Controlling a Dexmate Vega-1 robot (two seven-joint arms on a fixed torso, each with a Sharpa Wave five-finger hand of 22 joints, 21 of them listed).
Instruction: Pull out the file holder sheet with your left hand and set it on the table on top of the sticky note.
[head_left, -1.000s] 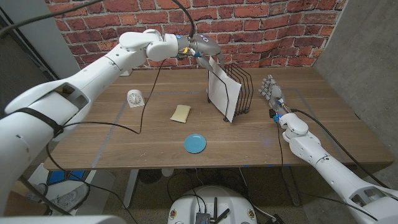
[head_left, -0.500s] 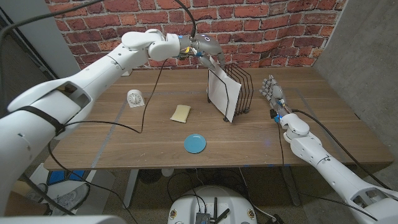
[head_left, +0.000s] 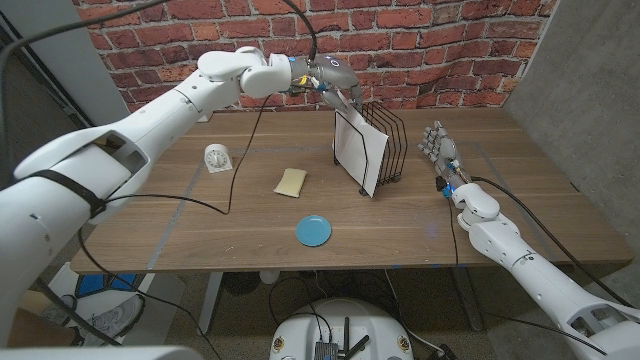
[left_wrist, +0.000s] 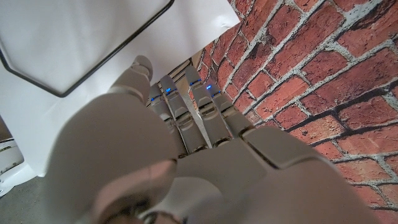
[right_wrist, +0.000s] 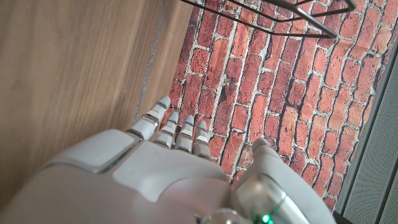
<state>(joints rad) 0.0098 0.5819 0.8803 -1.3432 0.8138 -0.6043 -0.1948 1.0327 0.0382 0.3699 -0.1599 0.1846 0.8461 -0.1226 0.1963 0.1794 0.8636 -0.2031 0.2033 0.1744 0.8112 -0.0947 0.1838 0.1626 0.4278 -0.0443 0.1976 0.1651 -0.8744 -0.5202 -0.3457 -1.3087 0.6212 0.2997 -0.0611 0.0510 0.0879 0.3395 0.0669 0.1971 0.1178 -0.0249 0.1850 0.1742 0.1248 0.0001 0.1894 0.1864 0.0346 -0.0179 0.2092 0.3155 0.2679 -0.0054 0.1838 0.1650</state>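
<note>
Head view: the left hand (head_left: 335, 82) sits at the top edge of the white sheet (head_left: 358, 150), which stands upright in the black wire file holder (head_left: 385, 145) toward the far middle of the wooden surface (head_left: 520, 190). Compared with a second ago, the left hand has shifted slightly toward the robot's right, closer over the holder's top; the sheet itself has not risen and leans as it did. Its fingers are at the sheet's top corner, but whether they actually pinch the paper cannot be told from here. The right hand (head_left: 437, 150) stays just beside the holder on its right, raised above the surface with fingers apart and holding nothing. The pale yellow square sticky note (head_left: 291, 181) lies flat, well apart from the holder, with a round blue disc (head_left: 313, 231) nearer the robot and a small white round timer (head_left: 216, 158) further left. A red brick wall (head_left: 200, 30) backs the scene.

Left wrist view: the smooth grey-white fingers (left_wrist: 205, 112) reach up to the matte white sheet (left_wrist: 74, 43), a thin black wire loop (left_wrist: 93, 68) crossing it; the thumb lies against the paper.

Right wrist view: the fingers (right_wrist: 177, 134) are extended side by side along the brown grained surface (right_wrist: 68, 74), with rough brick behind and black wire (right_wrist: 273, 18) at the edge.
</note>
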